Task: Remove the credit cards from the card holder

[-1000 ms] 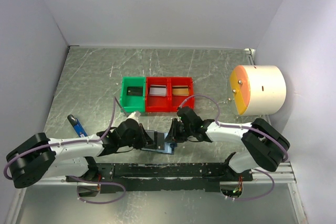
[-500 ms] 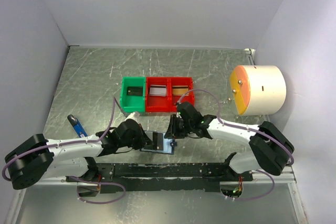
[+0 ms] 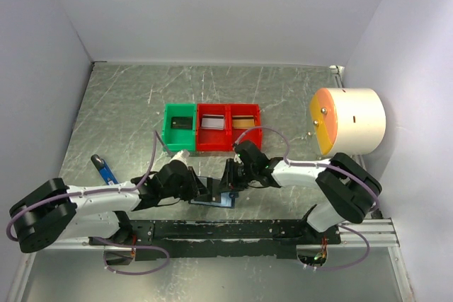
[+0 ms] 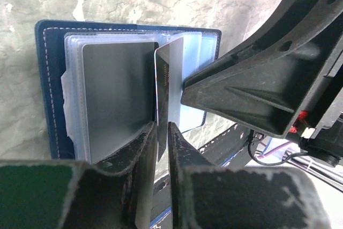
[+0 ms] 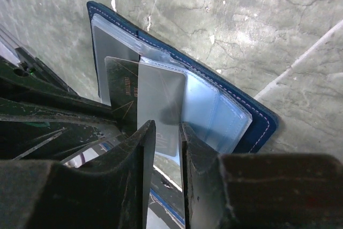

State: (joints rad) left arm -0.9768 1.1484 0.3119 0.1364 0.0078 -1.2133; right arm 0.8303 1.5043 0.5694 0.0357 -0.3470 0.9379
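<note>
Top view: over the last second the right arm's elbow has tucked in and the right fingers have slid a touch toward the left fingers. The card holder has not shifted. It lies open on the bench, directly under both sets of fingers. This reads as a pull being set up, not finished: no card is clear of the holder yet. Beyond the fingers, the green bin and the red bins each hold a card already. Left wrist view: a dark card stands on edge and runs straight into the slit between the left fingers, which sit nearly together on either side of it. Cannot tell whether they pinch it or have let go. A grey card sits in its pocket just left of them, and a right finger presses in from the right. Right wrist view: the grey half of the dark card runs down between the right fingers, which stand narrowly apart. Cannot tell if it is clamped. The dark half is just left of them, and the holder's navy cover lies beyond and to the right.
</note>
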